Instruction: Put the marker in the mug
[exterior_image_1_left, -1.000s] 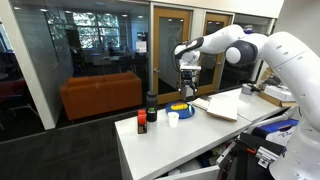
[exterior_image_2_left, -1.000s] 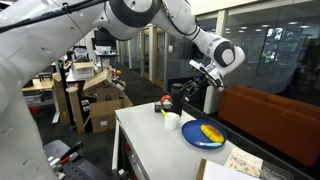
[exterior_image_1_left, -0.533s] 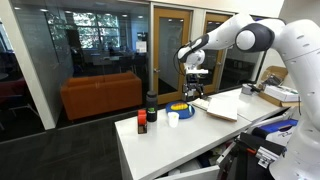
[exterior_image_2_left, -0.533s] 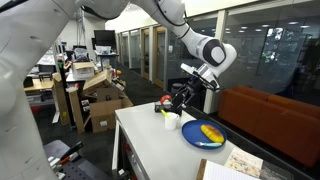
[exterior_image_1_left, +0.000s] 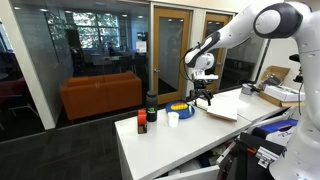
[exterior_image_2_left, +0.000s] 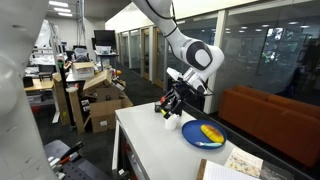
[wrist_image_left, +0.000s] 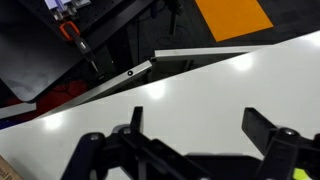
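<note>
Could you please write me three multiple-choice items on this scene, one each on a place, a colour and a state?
1. Where is the white cup relative to the plate?
A inside it; B beside it, on the table; C stacked on top of it.
2. What colour is the plate?
A red; B blue; C green.
3. How is the tool?
A open, empty; B shut on the cup; C shut on the plate.
Key: B, the cup stands next to the plate; B, the plate is blue; A, the wrist view shows it spread with nothing held.
</note>
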